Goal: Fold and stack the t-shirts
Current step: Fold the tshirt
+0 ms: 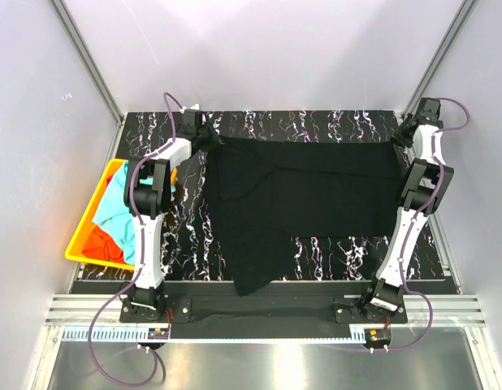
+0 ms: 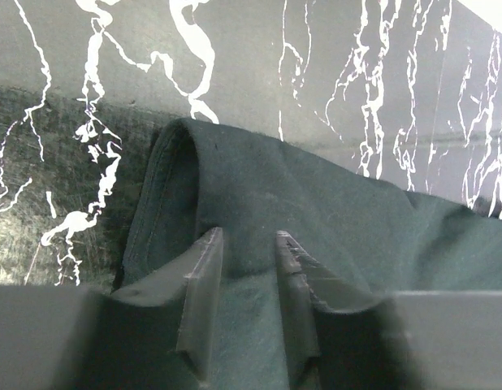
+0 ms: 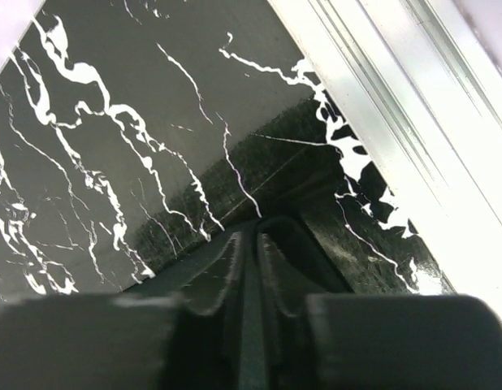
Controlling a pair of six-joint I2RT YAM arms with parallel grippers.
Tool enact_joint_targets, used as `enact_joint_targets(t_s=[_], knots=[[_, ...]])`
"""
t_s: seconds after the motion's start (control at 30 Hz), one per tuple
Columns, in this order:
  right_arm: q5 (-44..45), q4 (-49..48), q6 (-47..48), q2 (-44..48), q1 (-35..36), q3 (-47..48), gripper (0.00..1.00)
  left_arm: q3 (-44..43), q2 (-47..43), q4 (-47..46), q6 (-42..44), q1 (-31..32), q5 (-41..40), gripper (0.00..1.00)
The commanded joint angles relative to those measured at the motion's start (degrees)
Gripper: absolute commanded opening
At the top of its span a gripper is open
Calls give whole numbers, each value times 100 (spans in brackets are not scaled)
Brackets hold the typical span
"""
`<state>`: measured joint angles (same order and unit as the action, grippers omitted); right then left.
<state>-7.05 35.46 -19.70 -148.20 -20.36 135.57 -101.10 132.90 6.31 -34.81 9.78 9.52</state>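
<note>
Left end effector (image 2: pixel 247 238) partly open over black t-shirt (image 1: pixel 300 191) at far edge of counter (image 1: pixel 316 123), right end effector (image 3: pixel 249 240) clamping it near far-right corner

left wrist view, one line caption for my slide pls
Left gripper partly open at a bunched edge of the black cloth t-shirt over the black, white-veined marble-pattern tabletop.

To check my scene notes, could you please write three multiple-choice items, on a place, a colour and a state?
1. Where is the yellow bin? A left side; B right side; C far middle.
2. The spread t-shirt is: A turquoise; B orange-red; C black.
3. The right claw is: A wide open; B shut on the t-shirt; C out of view.
Answers: 1 A, the top view shows it there; 2 C, dark cloth throughout; 3 B, the wrist view shows cloth pinched.
</note>
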Motion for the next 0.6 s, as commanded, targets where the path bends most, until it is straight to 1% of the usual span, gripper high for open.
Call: enact_joint_targets(t_s=[0.0, 0.07, 0.1, 0.17, 0.2, 0.23, 0.37, 0.43, 0.5, 0.53, 0.57], knots=[[28, -31, 11, -60, 32, 321, 12, -279, -1, -323, -9, -38, 76, 27], [81, -31, -33, -95, 32, 365, 2, -261, -1, -323, -35, -46, 50, 26], [90, -31, -42, -121, 23, 435, 0, -252, -1, -314, -35, -46, 41, 21], [116, -39, -112, -191, 32, 558, 0, -217, 16, -305, -44, -55, 32, 14], [133, -39, -139, -226, 32, 593, 0, -209, 17, -305, -35, -47, 33, 8], [186, -31, -165, -244, 32, 646, 0, -200, 17, -305, -35, -46, 33, 8], [274, -66, -367, -472, 32, 927, 0, -77, -10, -305, -79, -46, -20, 7], [152, -75, -394, -552, 23, 1103, 0, -50, -27, -305, -88, -55, 15, 7], [20, -31, -298, -552, 32, 1121, 0, -15, -124, -314, -70, -47, 137, 10], [72, -22, -262, -369, 23, 1025, 10, 28, -176, -358, 0, -46, 190, 16], [168, -22, -253, -237, 32, 728, 16, 72, -246, -463, 35, -55, 226, 21]])
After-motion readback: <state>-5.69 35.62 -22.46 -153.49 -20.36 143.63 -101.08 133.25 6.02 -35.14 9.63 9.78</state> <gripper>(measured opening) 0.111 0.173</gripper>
